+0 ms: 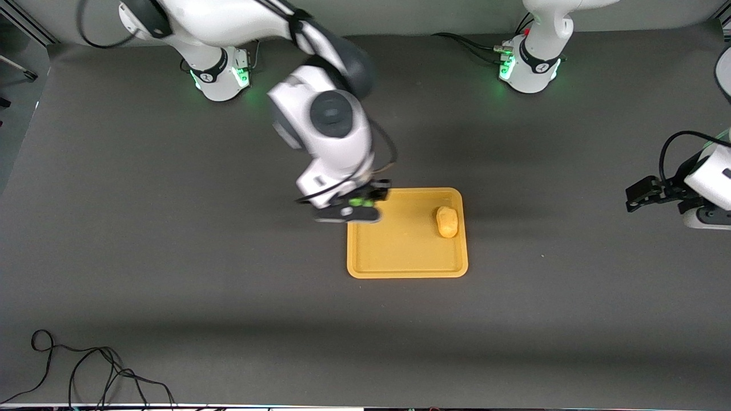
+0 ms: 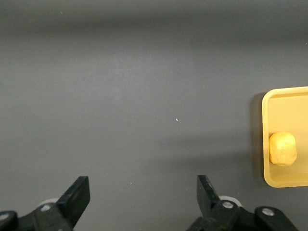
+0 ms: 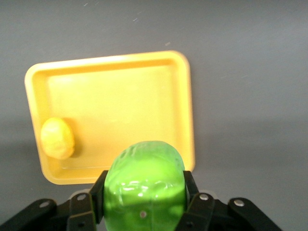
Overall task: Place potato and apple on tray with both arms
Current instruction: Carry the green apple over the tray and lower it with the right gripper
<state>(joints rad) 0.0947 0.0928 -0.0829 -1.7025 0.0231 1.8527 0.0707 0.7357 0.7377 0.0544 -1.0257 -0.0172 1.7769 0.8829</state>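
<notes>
The orange-yellow tray lies mid-table. The lumpy yellow potato rests in it, by the rim toward the left arm's end; it also shows in the left wrist view and the right wrist view. My right gripper is shut on the bright green apple and holds it in the air over the tray's rim at the right arm's end. Only a sliver of apple shows in the front view. My left gripper is open and empty, waiting over bare table at the left arm's end.
A black cable lies coiled on the table near the front camera at the right arm's end. The two arm bases stand along the edge farthest from the front camera. The grey mat surrounds the tray.
</notes>
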